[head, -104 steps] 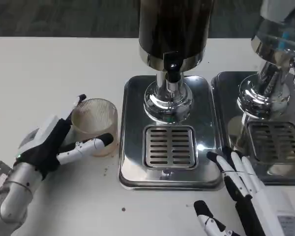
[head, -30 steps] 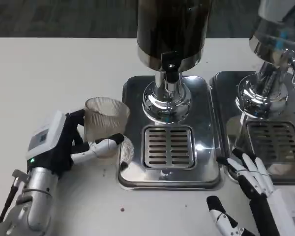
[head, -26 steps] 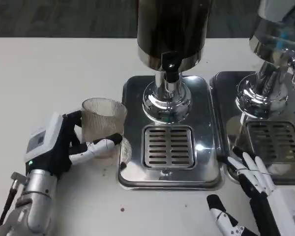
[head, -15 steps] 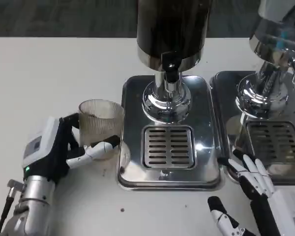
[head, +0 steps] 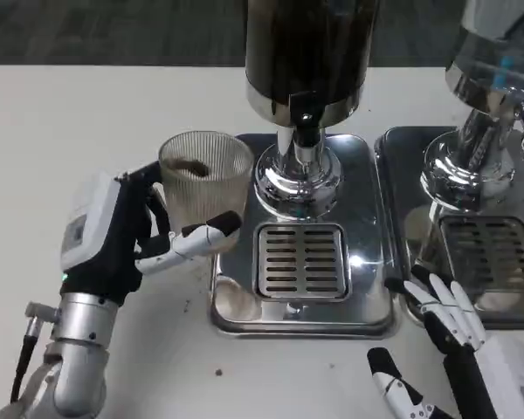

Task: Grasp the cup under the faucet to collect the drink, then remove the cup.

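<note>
My left hand [head: 127,240] grips a ribbed clear cup [head: 206,187] and holds it raised above the left rim of the steel drip tray [head: 244,310]. A dark patch shows inside the cup near its rim. The black faucet [head: 306,122] hangs under the dark dispenser tank [head: 310,48], right of the cup, over the slotted grate [head: 301,260]. My right hand [head: 450,345] lies at the lower right with fingers spread, holding nothing.
A second steel dispenser [head: 485,113] with its own tray [head: 472,218] stands at the right edge. White table [head: 87,122] stretches to the left and behind. Small dark specks lie on the table in front of the tray.
My left hand has lifted the cup off the table and carried it up and right, toward the tray's left rim. The right hand has barely moved.
</note>
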Tool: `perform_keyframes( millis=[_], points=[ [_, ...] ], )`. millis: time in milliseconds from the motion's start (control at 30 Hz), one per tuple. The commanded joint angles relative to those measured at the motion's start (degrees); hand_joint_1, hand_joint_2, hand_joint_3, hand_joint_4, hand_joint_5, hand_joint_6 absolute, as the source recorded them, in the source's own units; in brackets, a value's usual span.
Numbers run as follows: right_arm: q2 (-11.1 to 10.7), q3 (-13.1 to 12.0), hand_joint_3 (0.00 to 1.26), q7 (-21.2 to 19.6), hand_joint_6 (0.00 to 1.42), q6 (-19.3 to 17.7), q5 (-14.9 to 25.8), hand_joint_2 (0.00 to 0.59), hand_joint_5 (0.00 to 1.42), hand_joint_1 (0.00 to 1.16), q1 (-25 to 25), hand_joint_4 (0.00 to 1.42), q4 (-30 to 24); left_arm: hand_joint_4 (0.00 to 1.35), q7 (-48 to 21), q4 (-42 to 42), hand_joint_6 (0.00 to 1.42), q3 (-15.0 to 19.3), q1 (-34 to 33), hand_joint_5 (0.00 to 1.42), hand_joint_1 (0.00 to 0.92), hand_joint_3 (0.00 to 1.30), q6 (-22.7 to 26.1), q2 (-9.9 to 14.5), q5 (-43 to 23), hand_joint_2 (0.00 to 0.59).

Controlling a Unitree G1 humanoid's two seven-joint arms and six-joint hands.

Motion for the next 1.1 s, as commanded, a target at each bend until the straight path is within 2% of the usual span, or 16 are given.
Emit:
perform_keyframes(
  millis=[33, 333, 733, 967, 1100],
  points=[
    [0.27, -0.59, 0.21, -0.64, 0.22, -0.83, 0.13, 0.387, 0.04, 0.27, 0.58, 0.07, -0.24, 0.83, -2.18, -1.34, 1.3, -0.63, -0.07, 1.09, 0.319, 0.64, -0.51, -2.32, -0.43, 0.157],
    [1.15, -0.78, 0.21, -1.06, 0.22, -0.79, -0.33, 0.387, 0.04, 0.27, 2.08, 0.07, -1.63, 0.83, -4.61, 2.14, 1.31, -2.98, -2.13, 1.09, 0.316, 0.64, 1.99, -5.73, 1.5, 0.156],
    [2.64, -0.81, 0.21, -1.88, 0.22, -0.51, -1.23, 0.387, 0.04, 0.27, 4.63, 0.07, -3.51, 0.82, -4.93, 8.06, 1.29, -5.76, -5.74, 1.08, 0.303, 0.64, 4.83, -8.1, 3.51, 0.151],
    [3.03, -0.98, 0.21, -1.85, 0.22, -0.62, -1.4, 0.39, 0.04, 0.26, 5.11, 0.07, -3.81, 0.78, -4.92, 10.19, 1.15, -6.95, -7.28, 1.01, 0.279, 0.61, 6.31, -9.16, 3.62, 0.151],
    [3.11, -1.0, 0.21, -1.87, 0.22, -0.66, -1.51, 0.389, 0.04, 0.26, 5.42, 0.07, -3.96, 0.72, -5.13, 11.23, 0.92, -7.28, -7.99, 0.93, 0.255, 0.59, 7.07, -9.49, 3.38, 0.157]
  ],
)
